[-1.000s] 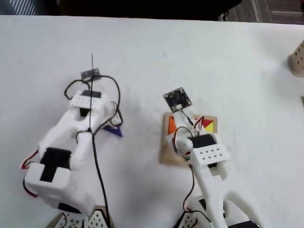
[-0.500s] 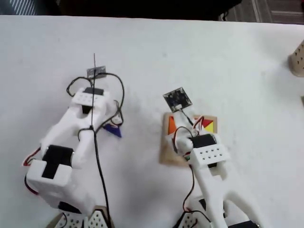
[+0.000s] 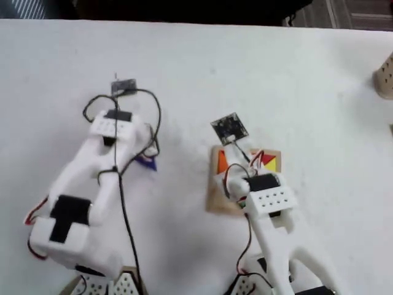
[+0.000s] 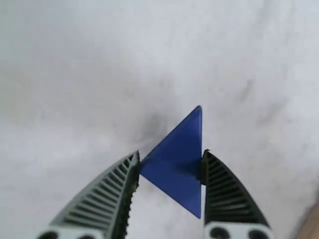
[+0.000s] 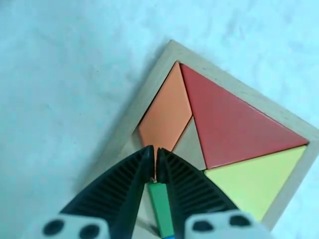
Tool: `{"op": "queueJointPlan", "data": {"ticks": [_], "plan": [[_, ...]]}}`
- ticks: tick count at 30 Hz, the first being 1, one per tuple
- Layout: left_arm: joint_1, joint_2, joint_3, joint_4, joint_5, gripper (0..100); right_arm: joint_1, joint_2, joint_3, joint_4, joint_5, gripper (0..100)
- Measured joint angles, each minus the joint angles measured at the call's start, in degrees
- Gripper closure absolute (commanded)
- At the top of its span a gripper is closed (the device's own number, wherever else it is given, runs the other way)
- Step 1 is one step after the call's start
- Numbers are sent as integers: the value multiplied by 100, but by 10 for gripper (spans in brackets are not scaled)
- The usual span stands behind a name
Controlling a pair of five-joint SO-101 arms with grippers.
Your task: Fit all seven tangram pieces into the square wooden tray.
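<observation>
The square wooden tray (image 5: 134, 112) holds an orange piece (image 5: 167, 112), a red triangle (image 5: 229, 119) and a yellow triangle (image 5: 254, 177), with a bare gap between them. My right gripper (image 5: 154, 149) hangs over the tray's near part, shut on nothing, with a green piece (image 5: 160, 206) lying in the tray beneath it. In the high view the tray (image 3: 215, 200) lies under the right arm's wrist. To the left, a blue triangle (image 4: 182, 149) sits between the fingers of my left gripper (image 4: 170, 154), which press on its two sides. In the high view the blue triangle (image 3: 147, 163) peeks out beside that arm.
A dark square camera board (image 3: 229, 129) sticks out beyond the tray, and another one (image 3: 124, 86) beyond the left arm, both with black cables. A pegged wooden object (image 3: 384, 77) stands at the right edge. White table surface lies between the arms.
The left arm has shifted slightly toward the far side of the table, and the blue triangle went with it. The right arm and the tray have not moved.
</observation>
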Motion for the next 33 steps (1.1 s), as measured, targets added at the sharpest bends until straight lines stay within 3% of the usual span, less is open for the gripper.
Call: {"op": "queueJointPlan", "data": {"ticks": [10, 15, 21, 27, 33], "plan": [[413, -905, 70, 79, 0, 954, 448, 0, 0, -79, 18, 978], [1134, -1037, 70, 79, 0, 954, 1204, 0, -18, 18, 18, 978], [2101, -1046, 88, 62, 0, 954, 1538, 0, -18, 35, 18, 978], [3305, -1046, 369, -642, 0, 954, 1618, 0, -18, 35, 18, 978], [3754, -1046, 1345, -2418, 0, 952, 1644, 0, -18, 35, 26, 978]]}}
